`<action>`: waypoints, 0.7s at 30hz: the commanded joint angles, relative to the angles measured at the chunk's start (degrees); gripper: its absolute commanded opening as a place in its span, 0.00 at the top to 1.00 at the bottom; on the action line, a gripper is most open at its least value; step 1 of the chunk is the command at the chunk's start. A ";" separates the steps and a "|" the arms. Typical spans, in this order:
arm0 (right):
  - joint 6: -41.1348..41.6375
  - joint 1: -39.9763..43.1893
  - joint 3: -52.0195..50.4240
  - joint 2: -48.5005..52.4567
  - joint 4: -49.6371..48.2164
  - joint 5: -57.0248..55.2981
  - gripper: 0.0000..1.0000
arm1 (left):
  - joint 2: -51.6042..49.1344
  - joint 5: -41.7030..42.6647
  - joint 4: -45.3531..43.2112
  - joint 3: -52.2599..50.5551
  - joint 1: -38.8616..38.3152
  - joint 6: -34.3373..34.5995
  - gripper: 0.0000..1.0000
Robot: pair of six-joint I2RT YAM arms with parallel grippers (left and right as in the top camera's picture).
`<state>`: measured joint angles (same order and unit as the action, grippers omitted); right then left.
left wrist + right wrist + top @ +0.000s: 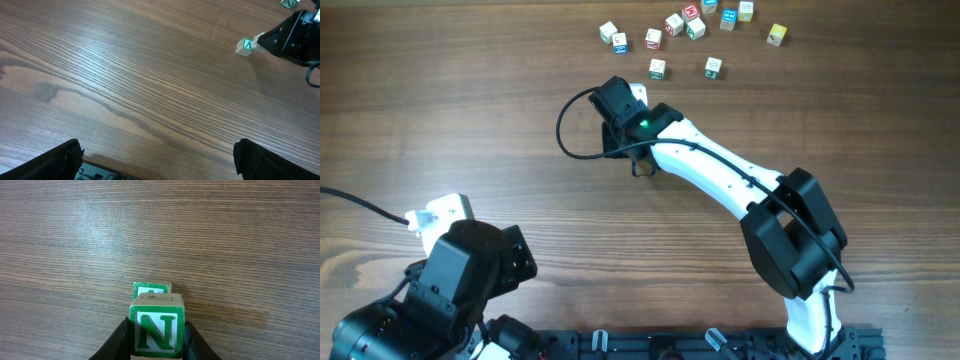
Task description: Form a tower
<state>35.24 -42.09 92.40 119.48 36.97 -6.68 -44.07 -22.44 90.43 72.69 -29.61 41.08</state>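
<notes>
**Item:** tower, two green-lettered cubes, being assembled on the table near the scattered loose cubes.

**Upper piece:** N cube, being gripped between the narrowly set fingers of the right gripper.

**Lower piece:** second cube, being glimpsed just behind and beneath; whether the two are touching cannot be told.

**Left gripper**: being held wide open, nothing between its fingers, well apart from the tower.

**Progress:** stacking is being judged nearly done; release and any further cubes are being counted as outstanding.

Matt, streaky-grained wood table; tower of pale bare wood with finely ribbed green-printed faces; glossy white plastic right arm.
</notes>
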 commanded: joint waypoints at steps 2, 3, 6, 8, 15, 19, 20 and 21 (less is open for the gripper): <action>-0.79 0.04 0.85 1.29 -0.55 -1.18 0.87 | 0.04 0.31 0.07 -0.09 0.26 0.76 0.00; -0.81 0.02 0.85 1.29 -0.76 -0.96 0.87 | 0.04 0.31 0.07 -0.09 0.26 0.76 0.00; -0.79 0.02 0.85 1.29 -1.77 0.39 0.87 | 0.04 0.31 0.04 -0.09 0.26 0.76 0.00; -0.76 0.04 0.85 1.42 -1.79 0.52 0.86 | 0.04 0.31 0.04 -0.09 0.26 0.76 0.00; -0.70 0.02 0.85 2.36 -2.60 0.74 0.86 | 0.04 0.31 0.04 -0.09 0.26 0.76 0.00; -0.57 -0.17 0.85 2.89 -3.08 0.76 0.85 | 0.04 0.31 0.07 -0.09 0.26 0.76 0.00; -0.52 -0.17 0.85 2.93 -3.08 0.76 0.84 | 0.04 0.31 0.07 -0.09 0.26 0.76 0.00; -0.57 -0.17 0.85 2.93 -3.06 0.74 0.83 | 0.04 0.31 0.04 -0.09 0.26 0.76 0.00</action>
<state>35.24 -42.09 92.40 121.03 34.20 -6.39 -44.07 -22.44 90.43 72.69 -29.61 41.08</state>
